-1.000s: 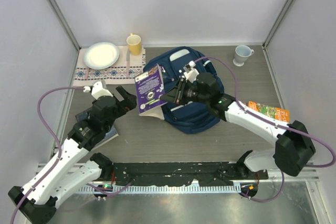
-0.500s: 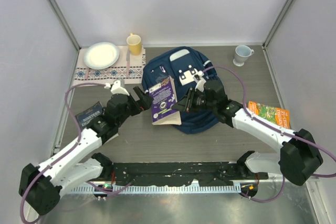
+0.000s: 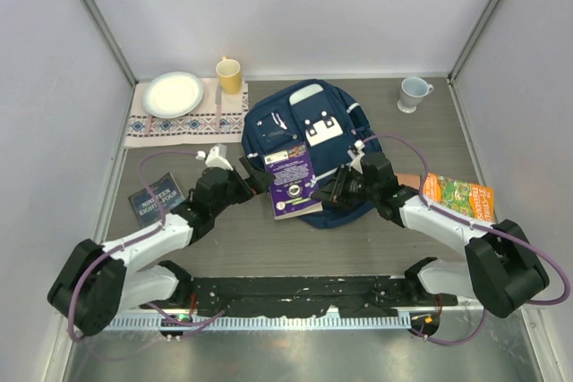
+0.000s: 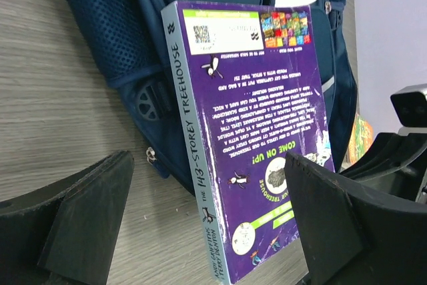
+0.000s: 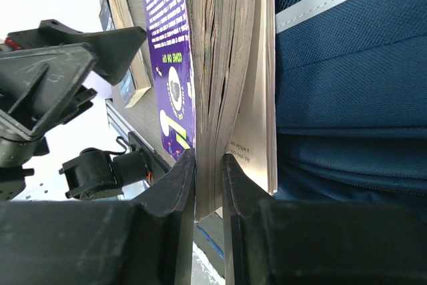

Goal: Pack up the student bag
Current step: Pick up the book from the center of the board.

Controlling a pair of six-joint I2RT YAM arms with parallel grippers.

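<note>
Holding purple book [image 3: 291, 181] by page block in clenched right gripper [image 3: 338, 192], I had it above near-left edge of student bag [image 3: 269, 127], mid-tabletop toward far edge. Left gripper [image 3: 253, 176] released wide, flanking spine, probably for handover.

Wood-grain table [image 3: 269, 248], student bag [image 3: 277, 118], patterned mat [image 3: 192, 123], mug [image 3: 414, 92], dark book [image 3: 157, 197], orange book [image 3: 458, 192]

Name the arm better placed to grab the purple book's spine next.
Left, probably. The left claw is open and faces the spine of the book, which shows between its jaws in the wrist view. The right claw is shut on the page edge, at the edge of the bag.
</note>
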